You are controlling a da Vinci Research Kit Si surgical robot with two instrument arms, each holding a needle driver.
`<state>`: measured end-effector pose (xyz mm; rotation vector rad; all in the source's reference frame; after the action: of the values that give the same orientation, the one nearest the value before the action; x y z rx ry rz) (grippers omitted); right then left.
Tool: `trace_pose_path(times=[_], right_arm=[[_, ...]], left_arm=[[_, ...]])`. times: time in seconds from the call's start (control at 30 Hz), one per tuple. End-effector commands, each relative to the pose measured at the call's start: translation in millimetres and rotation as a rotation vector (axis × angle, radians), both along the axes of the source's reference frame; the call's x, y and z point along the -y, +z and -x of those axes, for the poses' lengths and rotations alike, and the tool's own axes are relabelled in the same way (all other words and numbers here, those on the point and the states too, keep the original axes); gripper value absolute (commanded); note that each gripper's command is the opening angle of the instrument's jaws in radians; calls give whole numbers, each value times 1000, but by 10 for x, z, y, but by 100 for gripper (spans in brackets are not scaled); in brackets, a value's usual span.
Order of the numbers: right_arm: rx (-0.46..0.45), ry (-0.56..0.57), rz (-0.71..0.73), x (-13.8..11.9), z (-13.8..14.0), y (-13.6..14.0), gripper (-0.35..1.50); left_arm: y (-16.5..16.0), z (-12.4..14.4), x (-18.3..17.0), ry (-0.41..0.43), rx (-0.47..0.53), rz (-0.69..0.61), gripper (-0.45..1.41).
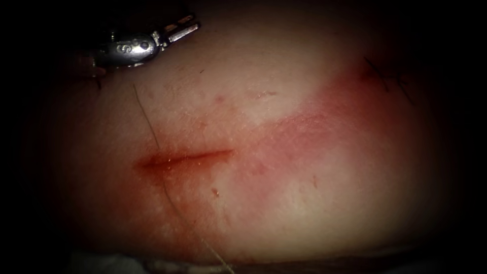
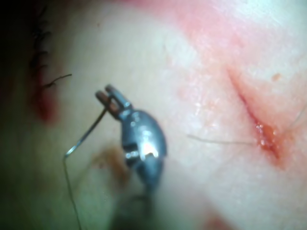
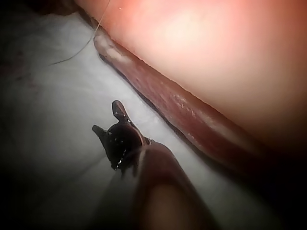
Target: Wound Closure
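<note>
1. Upper left of the endoscope frame: the left arm's silver wristed hand (image 1: 182, 28) sits over the pale pink pork-belly tissue (image 1: 284, 203), well apart from the cut.
2. Left wrist view: the same hand (image 2: 110, 98) is clenched on the thin curved steel needle (image 2: 88, 132), gripping it at one end of its curve. The rest of the needle arcs away from the jaws, clear of the tissue surface and not in the tissue.
3. Fine dark thread (image 2: 71, 191) trails from the needle's free end.
4. Centre left of the endoscope frame: the short reddened cut (image 1: 185, 158) lies roughly level. A strand of thread (image 1: 152, 129) crosses it near its left end and runs on to the lower edge of the frame.
5. Red fluid (image 1: 324, 127) stains the tissue right of the cut, reaching toward the upper right.
6. Right wrist view: the right arm's dark hand (image 3: 108, 120) hangs released, jaws spread, holding nothing, over a white cloth (image 3: 48, 120) beside the edge of the tissue (image 3: 192, 120).
</note>
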<state>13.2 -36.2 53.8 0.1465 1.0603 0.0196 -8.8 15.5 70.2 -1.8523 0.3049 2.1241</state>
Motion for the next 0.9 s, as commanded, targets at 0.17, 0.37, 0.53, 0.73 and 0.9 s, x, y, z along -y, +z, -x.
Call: trace_pose_path(times=[0.17,0.37,0.53,0.73,0.9], right_arm=[[-10,3,-13,18,-9,8,148],[-11,3,-15,17,-14,9,148],[-11,4,-16,16,-19,11,148],[-14,0,-17,18,-20,12,148],[-16,-2,-16,20,-23,13,148]], left_arm=[[43,8,23,48,24,-39,-45],[75,2,65,78,23,-144,-8],[65,0,56,41,13,-252,99],[44,-6,47,37,19,-359,116],[20,-25,43,31,18,-383,116]])
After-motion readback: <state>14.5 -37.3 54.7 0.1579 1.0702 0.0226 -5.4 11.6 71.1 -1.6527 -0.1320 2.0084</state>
